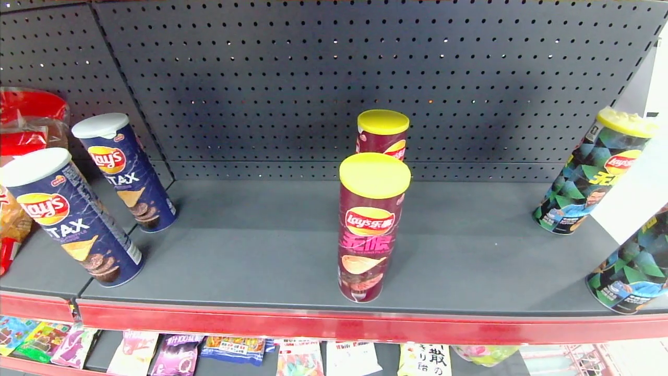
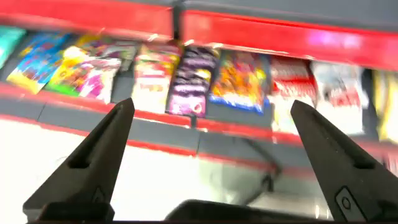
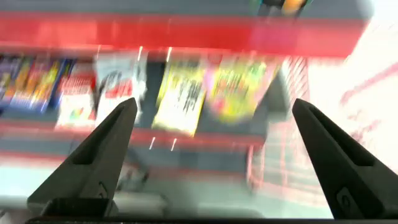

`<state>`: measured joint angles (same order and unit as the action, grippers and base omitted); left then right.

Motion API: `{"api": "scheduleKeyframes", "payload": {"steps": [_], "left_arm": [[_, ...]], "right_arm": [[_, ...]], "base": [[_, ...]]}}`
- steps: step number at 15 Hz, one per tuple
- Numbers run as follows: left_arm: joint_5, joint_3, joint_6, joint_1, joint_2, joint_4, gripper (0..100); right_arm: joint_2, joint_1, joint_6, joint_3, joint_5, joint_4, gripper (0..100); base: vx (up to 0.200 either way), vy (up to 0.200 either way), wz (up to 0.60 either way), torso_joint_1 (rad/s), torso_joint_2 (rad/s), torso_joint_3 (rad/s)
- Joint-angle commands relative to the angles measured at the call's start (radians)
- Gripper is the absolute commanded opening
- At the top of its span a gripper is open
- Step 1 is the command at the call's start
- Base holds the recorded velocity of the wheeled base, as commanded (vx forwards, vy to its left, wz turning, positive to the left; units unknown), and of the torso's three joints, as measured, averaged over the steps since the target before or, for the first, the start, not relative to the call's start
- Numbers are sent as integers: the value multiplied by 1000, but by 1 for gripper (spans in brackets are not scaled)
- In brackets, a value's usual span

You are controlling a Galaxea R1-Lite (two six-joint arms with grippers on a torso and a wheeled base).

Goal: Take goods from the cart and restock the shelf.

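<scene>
- you have both hands free: the left gripper (image 2: 212, 106) stands with fingers wide apart, holding nothing; the right gripper (image 3: 214, 104) is likewise spread and empty.
- both face the snack bags (image 2: 186, 81) on the tier below the shelf (image 1: 271, 261) to be filled.
- on that shelf stand two maroon cans (image 1: 369, 230) mid-board, one behind the other, two blue cans (image 1: 73, 219) at the left, and two green-patterned cans (image 1: 589, 172) at the right.
- wide bare gaps lie between the groups; by my judgement, restocking is well short of done.
- your next fetch from the cart is not yet begun.
</scene>
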<state>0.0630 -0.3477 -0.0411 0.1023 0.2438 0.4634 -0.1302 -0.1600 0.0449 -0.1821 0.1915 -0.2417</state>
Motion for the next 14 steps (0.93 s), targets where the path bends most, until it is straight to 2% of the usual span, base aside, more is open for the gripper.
{"api": "scheduleKeyframes", "payload": {"steps": [1, 2, 3, 4, 5, 6, 9, 10, 11, 12, 14], "left_arm": [[-80, 202, -3, 51, -152, -290, 100], [-80, 202, -3, 51, -152, -290, 100], [-135, 348, 35, 51, -152, -525, 100], [-111, 345, 40, 51, -150, -462, 100], [-25, 348, 33, 51, -150, -457, 100], [-20, 348, 32, 51, -150, -460, 100], [-29, 348, 35, 51, -150, -460, 100], [-77, 348, 33, 50, -150, -460, 100], [-103, 346, 35, 50, -150, -460, 100], [-104, 348, 36, 50, -152, -459, 100], [-104, 348, 35, 51, -150, -459, 100]], "right_arm": [[31, -6, -26, 84, 14, 78, 100], [31, -6, -26, 84, 14, 78, 100], [31, -6, 4, 132, 39, 188, 100], [31, -7, -16, 151, 16, 237, 100], [31, -7, -11, 156, -35, 248, 100], [31, -7, 0, 156, -75, 248, 100], [27, -6, 0, 153, -29, 239, 100], [3, 76, 24, 151, 25, 232, 100], [-25, 82, 10, 153, -3, 234, 100], [11, 74, -33, 156, -38, 237, 100], [31, 79, -43, 161, -21, 249, 100]], "base": [[0, 0, 0, 0, 0, 0], [0, 0, 0, 0, 0, 0], [0, 0, 0, 0, 0, 0], [0, 0, 0, 0, 0, 0], [0, 0, 0, 0, 0, 0], [0, 0, 0, 0, 0, 0], [0, 0, 0, 0, 0, 0], [0, 0, 0, 0, 0, 0], [0, 0, 0, 0, 0, 0], [0, 0, 0, 0, 0, 0], [0, 0, 0, 0, 0, 0]]}}
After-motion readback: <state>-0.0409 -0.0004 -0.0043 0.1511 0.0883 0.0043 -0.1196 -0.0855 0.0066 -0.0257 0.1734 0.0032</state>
